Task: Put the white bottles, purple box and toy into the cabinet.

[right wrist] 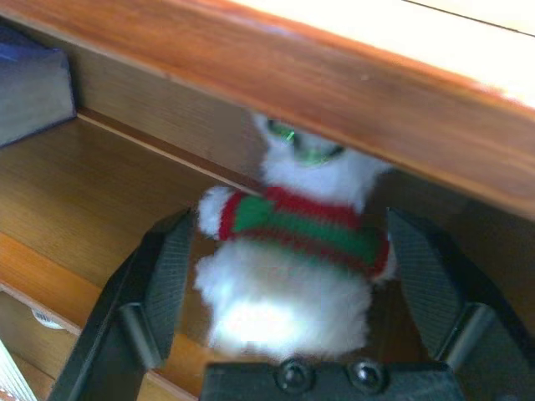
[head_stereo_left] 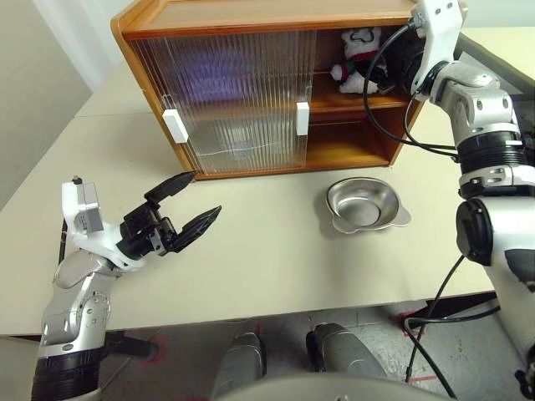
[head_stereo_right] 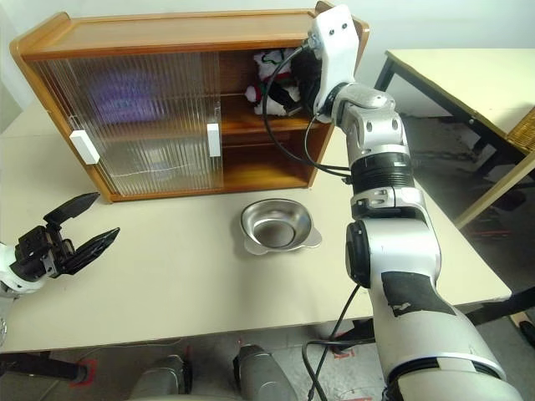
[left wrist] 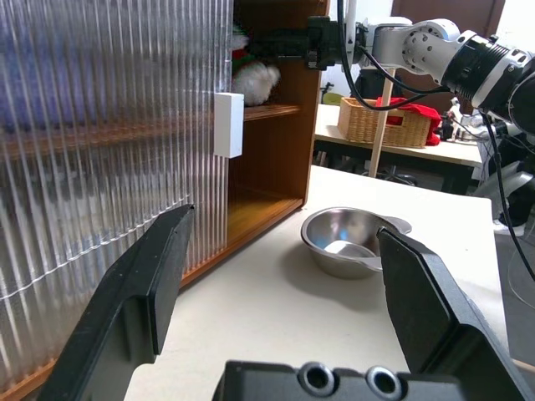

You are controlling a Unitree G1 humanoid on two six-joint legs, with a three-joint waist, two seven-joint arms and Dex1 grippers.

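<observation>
Right gripper (right wrist: 284,276): inside the cabinet's upper shelf opening, black fingers spread wide, gripping nothing.
Toy (right wrist: 288,251): upright on the upper shelf between the spread fingers (whether they touch it, I cannot tell).
Cabinet (head_stereo_left: 251,17): surrounds the right gripper; ribbed doors slid away from it.
Purple box (right wrist: 29,79): on the same shelf, off to one side of the right gripper.
Metal bowl (head_stereo_left: 364,205): on the table (head_stereo_left: 267,267), below the right gripper.
Left gripper (head_stereo_left: 185,205): well apart, over the table, fingers open and empty.

White toy (right wrist: 288,276) upright on cabinet (head_stereo_left: 251,15) upper shelf
</observation>
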